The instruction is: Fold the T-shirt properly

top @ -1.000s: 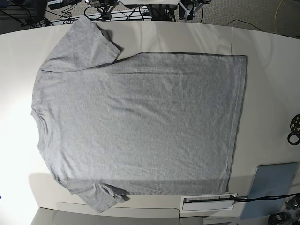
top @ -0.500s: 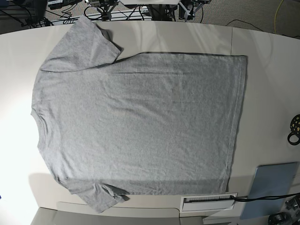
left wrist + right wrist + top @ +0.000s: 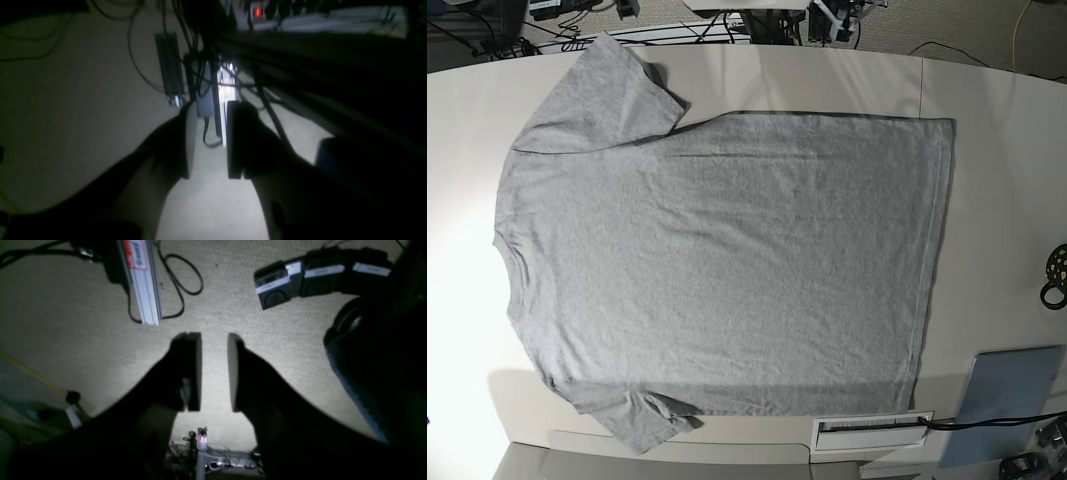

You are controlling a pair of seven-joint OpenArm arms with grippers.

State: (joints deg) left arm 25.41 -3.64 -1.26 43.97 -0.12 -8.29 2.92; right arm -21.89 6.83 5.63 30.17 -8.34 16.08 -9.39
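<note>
On the table [image 3: 987,130], the T-shirt [image 3: 717,270] lies flat, plain side up, unmoved from a second ago. Behind the table's far edge some gear seems shifted, though blur obscures it. Left gripper [image 3: 207,140] and right gripper [image 3: 214,371] hang parted, empty, over carpet.

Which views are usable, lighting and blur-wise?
Base: evenly lit and sharp, T-shirt clear, bright glare on the table at its left edge. Left wrist: very dark, soft, left gripper silhouetted. Right wrist: dim, vignetted, right gripper also a silhouette.
</note>
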